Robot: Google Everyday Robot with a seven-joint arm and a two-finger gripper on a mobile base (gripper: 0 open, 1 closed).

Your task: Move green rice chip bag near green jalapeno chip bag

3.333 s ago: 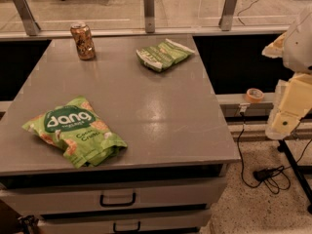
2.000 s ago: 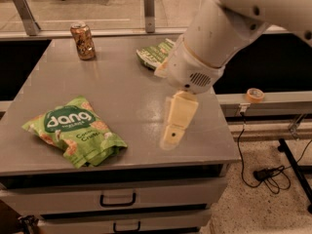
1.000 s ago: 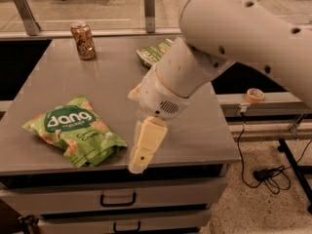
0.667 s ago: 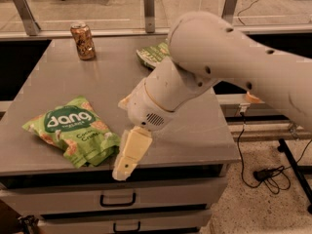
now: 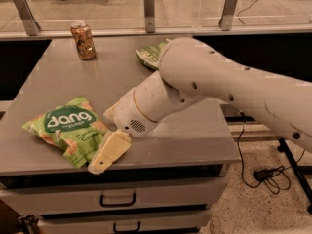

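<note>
The green rice chip bag (image 5: 67, 129), puffy light green with white "dang" lettering, lies near the front left of the grey table (image 5: 195, 130). The green jalapeno chip bag (image 5: 150, 55), darker with a white end, lies at the back centre, mostly hidden behind my white arm. My gripper (image 5: 108, 152) hangs over the front edge of the table, just right of the rice chip bag and close to its lower right corner.
A brown soda can (image 5: 83, 41) stands upright at the back left of the table. Drawers with handles (image 5: 117, 199) sit below the tabletop. A glass railing runs behind the table. Cables lie on the floor to the right.
My arm has swung in from the right across the table, and the gripper has moved leftward and down toward the rice chip bag. Both bags and the can have not moved.
</note>
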